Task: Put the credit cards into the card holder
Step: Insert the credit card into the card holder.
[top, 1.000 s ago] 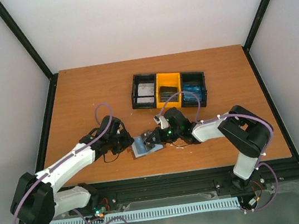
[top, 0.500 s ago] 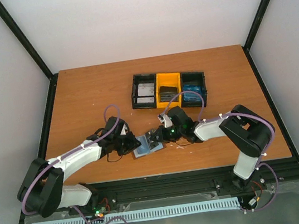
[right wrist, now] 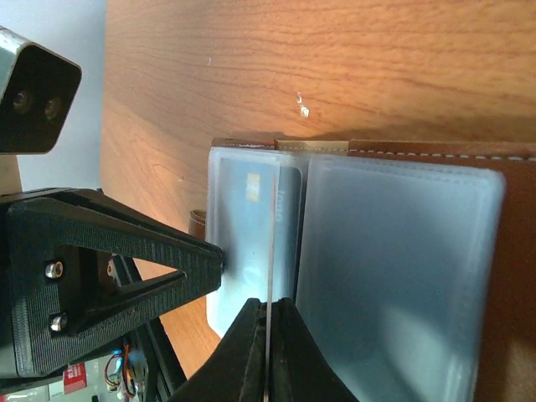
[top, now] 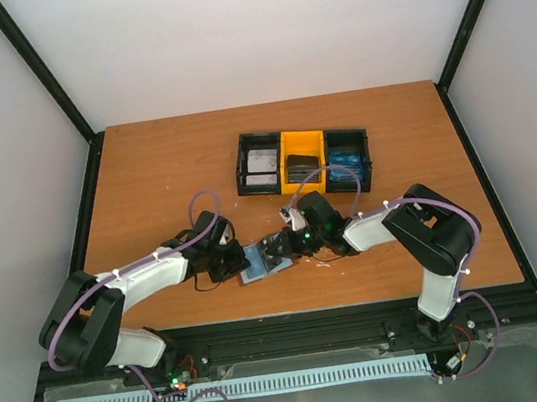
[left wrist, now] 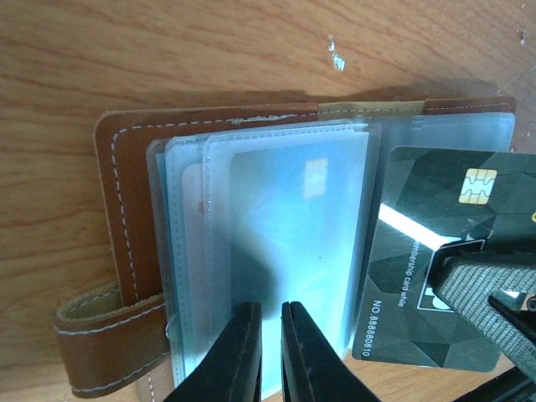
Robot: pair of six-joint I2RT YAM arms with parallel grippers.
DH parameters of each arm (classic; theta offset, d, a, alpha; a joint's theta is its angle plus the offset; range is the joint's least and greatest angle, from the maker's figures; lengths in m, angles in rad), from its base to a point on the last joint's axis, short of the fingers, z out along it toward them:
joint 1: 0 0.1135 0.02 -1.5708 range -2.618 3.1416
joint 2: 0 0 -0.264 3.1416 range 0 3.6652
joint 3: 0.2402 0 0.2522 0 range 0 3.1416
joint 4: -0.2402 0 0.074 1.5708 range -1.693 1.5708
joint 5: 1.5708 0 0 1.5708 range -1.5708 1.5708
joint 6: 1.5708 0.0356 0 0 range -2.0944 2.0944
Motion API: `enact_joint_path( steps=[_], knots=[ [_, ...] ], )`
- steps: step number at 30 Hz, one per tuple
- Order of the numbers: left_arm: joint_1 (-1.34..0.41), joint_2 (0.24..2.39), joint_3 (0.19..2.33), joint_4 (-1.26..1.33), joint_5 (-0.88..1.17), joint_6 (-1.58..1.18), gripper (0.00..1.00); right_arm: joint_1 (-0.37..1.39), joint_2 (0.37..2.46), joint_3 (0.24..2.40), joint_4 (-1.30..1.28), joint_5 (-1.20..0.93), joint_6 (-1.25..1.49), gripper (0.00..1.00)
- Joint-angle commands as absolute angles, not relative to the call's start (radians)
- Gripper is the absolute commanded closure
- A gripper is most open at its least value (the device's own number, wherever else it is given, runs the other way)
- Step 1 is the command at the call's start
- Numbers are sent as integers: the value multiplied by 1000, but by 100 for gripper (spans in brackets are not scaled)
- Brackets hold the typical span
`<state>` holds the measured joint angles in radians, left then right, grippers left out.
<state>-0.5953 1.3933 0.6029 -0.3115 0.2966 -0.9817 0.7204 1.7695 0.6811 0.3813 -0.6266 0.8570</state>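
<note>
Right hand (right wrist: pixel 268 311) grips dark credit card (left wrist: pixel 419 234) edge-on over open card holder (left wrist: pixel 117 193); left hand (left wrist: pixel 270 311) seemingly pinches its clear sleeve (left wrist: pixel 285 209).

Top camera: high behind arms (top: pixel 149 279), looking down. Wrist cameras: close, facing each other, sharing card holder (left wrist: pixel 117 193).

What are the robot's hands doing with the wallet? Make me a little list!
left gripper: closed on a clear pocket of the card holder
right gripper: shut on a dark card, next to the pockets
card holder: lying open on the table
tray: farther back, with spare cards inside
</note>
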Motion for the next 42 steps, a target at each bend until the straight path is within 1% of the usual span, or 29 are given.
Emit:
enact_joint_path(
  steps=[1, 28, 36, 42],
  knots=[
    [-603, 1423, 616, -369, 268, -972, 91, 718, 1805, 713, 433, -647, 850, 97],
    [-603, 1423, 614, -376, 271, -977, 92, 731, 1887, 678, 501, -642, 888, 97],
    [-603, 1426, 615, -373, 264, -980, 92, 747, 1855, 608, 543, -602, 973, 97],
    [-603, 1429, 611, -360, 265, -982, 92, 750, 1830, 580, 547, -593, 987, 97]
  ],
)
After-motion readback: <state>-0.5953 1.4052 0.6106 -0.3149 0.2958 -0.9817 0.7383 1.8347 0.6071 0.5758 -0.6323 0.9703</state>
